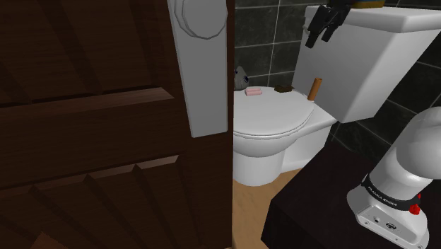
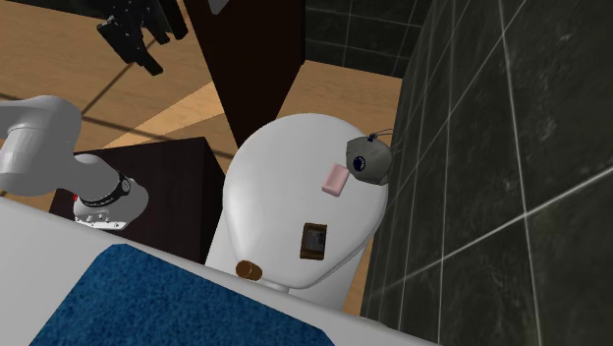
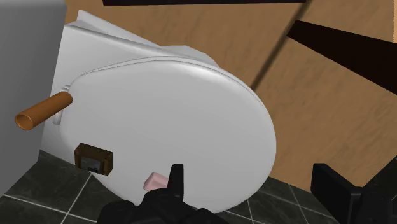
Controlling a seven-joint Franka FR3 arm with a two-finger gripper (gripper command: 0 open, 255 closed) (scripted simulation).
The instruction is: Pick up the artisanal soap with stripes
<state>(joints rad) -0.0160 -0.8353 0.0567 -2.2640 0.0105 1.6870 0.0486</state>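
Pink soap [image 3: 154, 181]: one end hidden behind the gripper [image 3: 249, 170].
Grey round toy [image 1: 240, 74]: partly behind the door [image 1: 85, 106].
Brown soap [image 1: 284, 89]: pattern too small to tell.
Blue cloth [image 2: 167, 300]: cut off by the bottom edge.

Toilet lid [image 3: 191, 114]: plain white
Soap block [image 3: 94, 158]: brown, greyish face as I read it
Small bar [image 3: 154, 181]: pink
Tube [image 3: 43, 111]: orange-brown
Wall tiles [image 2: 491, 147]: blackish green, pale grout grid
Floor [image 3: 254, 38]: tan wood

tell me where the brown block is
The brown block sits on the toilet lid, toward the lid's lower end in the second exterior view, between the pink bar and the orange tube.
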